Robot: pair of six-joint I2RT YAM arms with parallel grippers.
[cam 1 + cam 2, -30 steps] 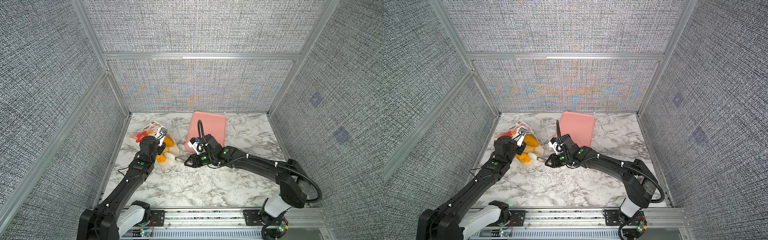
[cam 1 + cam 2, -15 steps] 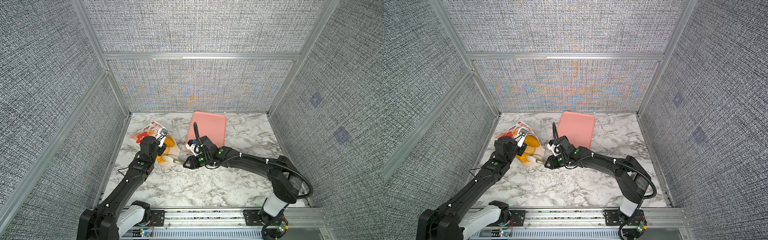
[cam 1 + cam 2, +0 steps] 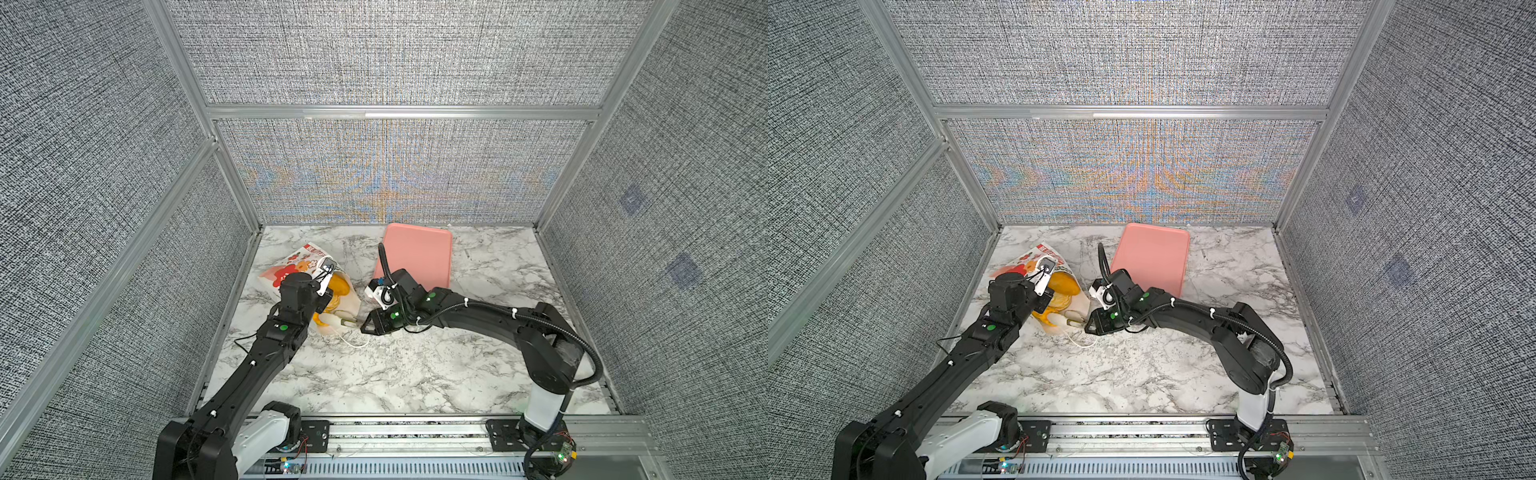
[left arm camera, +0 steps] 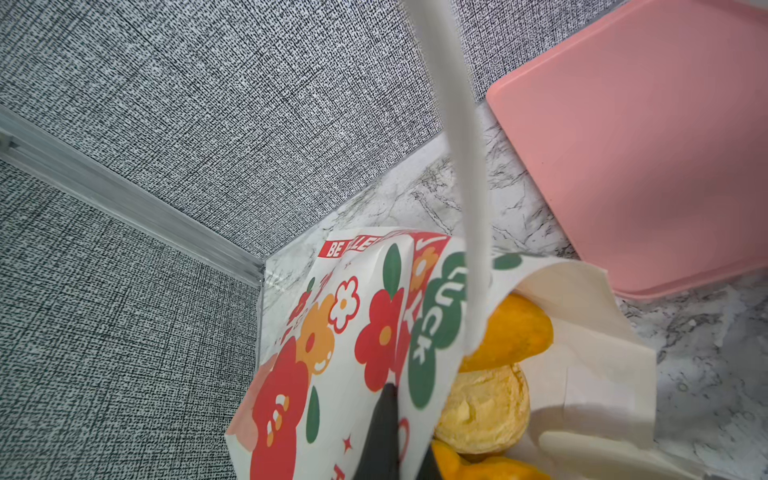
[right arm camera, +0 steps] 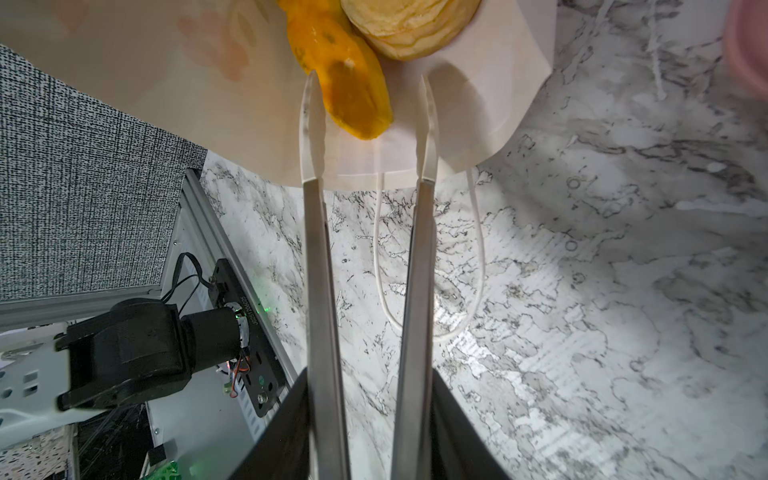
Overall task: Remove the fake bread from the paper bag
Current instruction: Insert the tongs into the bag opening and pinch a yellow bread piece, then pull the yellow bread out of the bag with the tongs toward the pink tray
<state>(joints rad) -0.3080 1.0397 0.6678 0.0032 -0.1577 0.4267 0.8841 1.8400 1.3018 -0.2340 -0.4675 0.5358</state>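
The paper bag (image 3: 291,266) (image 3: 1027,259) lies on its side at the back left of the marble table, mouth toward the middle. My left gripper (image 4: 405,449) is shut on the bag's upper wall (image 4: 353,332) and holds the mouth up. Fake bread (image 3: 338,286) (image 3: 1065,284) shows inside: an orange loaf (image 4: 511,328) and a pale round bun (image 4: 482,407). My right gripper (image 5: 370,87) (image 3: 347,322) is open at the bag's mouth. Its long fingers (image 5: 311,124) stand on either side of an orange piece (image 5: 349,95), with a ridged roll (image 5: 411,29) just beyond.
A flat pink tray (image 3: 415,257) (image 3: 1152,255) (image 4: 644,145) lies behind the right arm near the back wall. A white cord handle (image 3: 353,343) (image 5: 428,332) loops out of the bag onto the table. The left wall stands close beside the bag.
My right gripper has slid left into the bag's mouth and its fingers have spread wider. The left gripper and the bag have stayed in place.
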